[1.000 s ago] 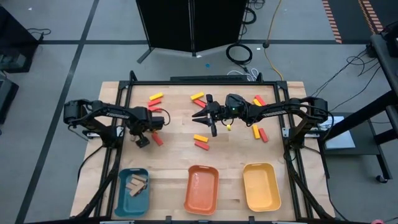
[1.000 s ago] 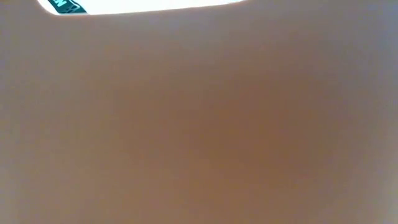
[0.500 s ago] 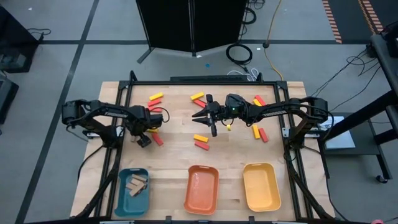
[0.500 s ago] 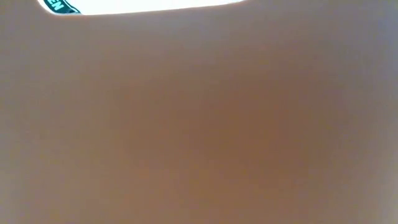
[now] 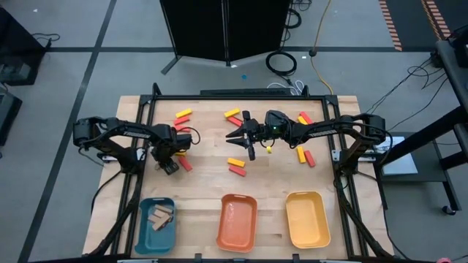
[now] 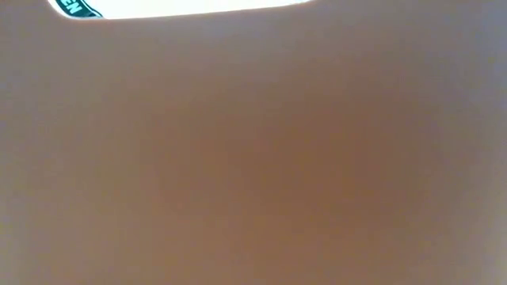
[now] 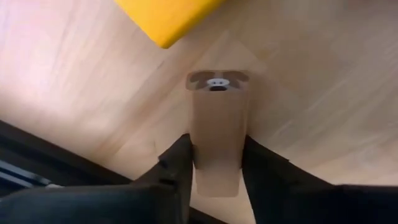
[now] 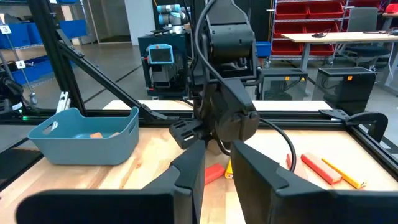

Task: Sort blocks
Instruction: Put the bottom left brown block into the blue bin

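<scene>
On the wooden surface (image 5: pixel 205 183), three trays sit along the near edge: a blue tray (image 5: pixel 157 225) at left holding tan blocks (image 5: pixel 161 215), an orange tray (image 5: pixel 238 221) in the middle and a yellow tray (image 5: pixel 307 218) at right. Red and yellow blocks (image 5: pixel 235 166) lie scattered across the far half. The left gripper (image 5: pixel 170 167) points down at the surface just beside a red block (image 5: pixel 186 164). The right gripper (image 5: pixel 239 135) reaches leftward over the middle of the surface.

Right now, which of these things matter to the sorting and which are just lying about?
Job: tan block in left gripper; red blocks; yellow blocks; blue tray; orange tray; yellow tray; right gripper, waiting mid-table.
Lying about: coiled cable; black cabinet.
</scene>
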{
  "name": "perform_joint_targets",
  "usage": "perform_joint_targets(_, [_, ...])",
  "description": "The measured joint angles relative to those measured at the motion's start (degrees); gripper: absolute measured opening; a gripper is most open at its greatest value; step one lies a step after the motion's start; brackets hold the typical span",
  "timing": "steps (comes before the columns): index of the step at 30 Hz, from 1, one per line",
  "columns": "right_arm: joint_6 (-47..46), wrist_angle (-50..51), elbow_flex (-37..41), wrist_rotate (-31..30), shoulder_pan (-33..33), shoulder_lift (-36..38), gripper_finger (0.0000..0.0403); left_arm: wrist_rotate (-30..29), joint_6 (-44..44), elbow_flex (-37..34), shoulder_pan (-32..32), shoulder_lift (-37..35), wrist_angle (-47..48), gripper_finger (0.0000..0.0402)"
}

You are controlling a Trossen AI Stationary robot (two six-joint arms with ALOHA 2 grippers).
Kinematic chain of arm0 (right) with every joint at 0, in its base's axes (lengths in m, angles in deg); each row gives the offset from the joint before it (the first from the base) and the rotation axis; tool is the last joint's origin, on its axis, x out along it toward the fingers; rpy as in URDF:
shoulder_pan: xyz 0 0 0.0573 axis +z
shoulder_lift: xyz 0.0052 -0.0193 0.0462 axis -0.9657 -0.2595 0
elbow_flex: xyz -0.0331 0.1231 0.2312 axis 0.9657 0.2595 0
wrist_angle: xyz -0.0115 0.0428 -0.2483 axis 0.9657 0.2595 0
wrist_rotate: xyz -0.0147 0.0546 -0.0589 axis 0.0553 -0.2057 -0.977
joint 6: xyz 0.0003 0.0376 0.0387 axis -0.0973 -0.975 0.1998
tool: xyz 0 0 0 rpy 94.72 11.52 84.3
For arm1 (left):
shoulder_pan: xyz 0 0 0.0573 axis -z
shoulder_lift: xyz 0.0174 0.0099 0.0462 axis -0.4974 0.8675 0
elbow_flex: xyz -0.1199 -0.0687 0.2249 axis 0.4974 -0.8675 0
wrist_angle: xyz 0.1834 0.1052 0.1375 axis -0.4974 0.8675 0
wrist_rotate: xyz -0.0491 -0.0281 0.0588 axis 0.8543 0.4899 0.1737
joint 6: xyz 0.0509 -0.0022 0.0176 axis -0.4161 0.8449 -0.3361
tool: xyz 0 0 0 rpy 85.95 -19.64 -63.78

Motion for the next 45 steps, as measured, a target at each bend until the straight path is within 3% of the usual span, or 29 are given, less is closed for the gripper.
perform_joint_targets(3, [0.0,0.0,0.0,0.0,0.0,0.0,0.0071,0.5,0.0,0.6,0.0,0.0,0.5,0.0073])
perform_joint_targets(15, [0.0,0.0,0.0,0.0,0.0,0.0,0.0071,2.9,-1.5,4.9,1.0,0.2,7.3,0.0084])
perform_joint_targets(20, [0.0,0.0,0.0,0.0,0.0,0.0,0.0071,9.9,-1.5,6.0,3.7,0.2,6.8,0.0082])
perform_joint_targets(26, [0.0,0.0,0.0,0.0,0.0,0.0,0.0071,19.1,-3.9,8.8,10.3,0.1,6.9,0.0082])
perform_joint_targets(31, [0.0,0.0,0.0,0.0,0.0,0.0,0.0071,20.2,-3.4,13.2,16.5,0.1,7.6,0.0082])
perform_joint_targets(40, [-0.1,0.0,0.0,0.0,0.0,0.0,0.0071,23.7,6.7,22.5,28.9,-3.2,7.8,0.0082])
perform_joint_targets(45, [-0.9,-0.1,0.0,0.0,0.0,0.0,0.0071,26.6,16.1,24.0,36.8,-5.9,5.5,0.0088])
